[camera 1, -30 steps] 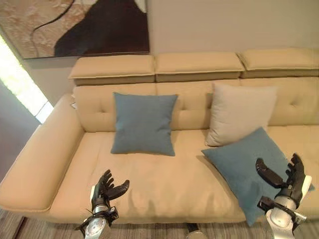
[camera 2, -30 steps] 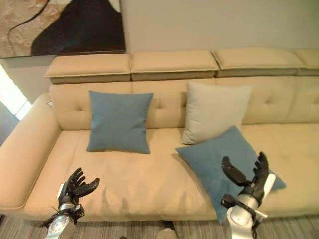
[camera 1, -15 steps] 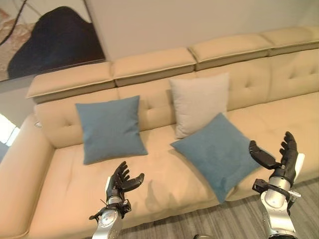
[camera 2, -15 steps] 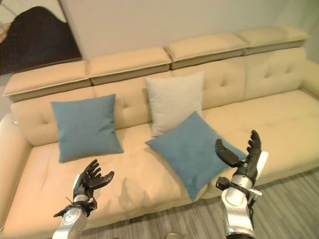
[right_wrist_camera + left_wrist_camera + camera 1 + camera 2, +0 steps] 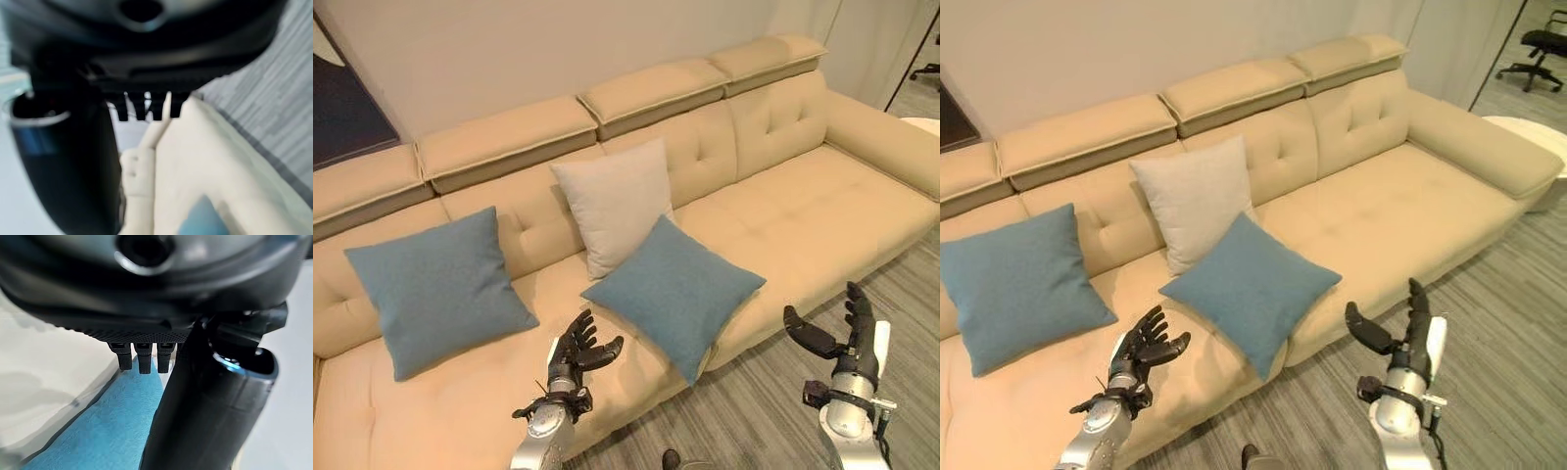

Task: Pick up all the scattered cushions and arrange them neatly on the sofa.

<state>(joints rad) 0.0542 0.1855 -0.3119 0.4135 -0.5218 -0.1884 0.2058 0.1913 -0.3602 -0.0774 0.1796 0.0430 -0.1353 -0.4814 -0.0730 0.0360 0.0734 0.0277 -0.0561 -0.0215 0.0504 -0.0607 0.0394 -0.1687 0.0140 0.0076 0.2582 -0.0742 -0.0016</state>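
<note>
beige sofa (image 5: 1400, 186) | three cushions on seat: blue cushion (image 5: 1013, 284) and cream cushion (image 5: 1197, 199) propped upright; second blue cushion (image 5: 1249, 287) flat, corner overhanging front edge | left hand (image 5: 1141, 348), right hand (image 5: 1408, 338) empty, fingers spread | advice: grip overhanging cushion by opposite edges, stand against backrest

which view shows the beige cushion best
The left eye view: the beige cushion shows whole there, upright against the sofa backrest, its lower corner hidden behind the middle blue cushion. The right eye view shows it just as completely. The wrist views give mainly blue cushion and sofa fabric past each hand.
</note>
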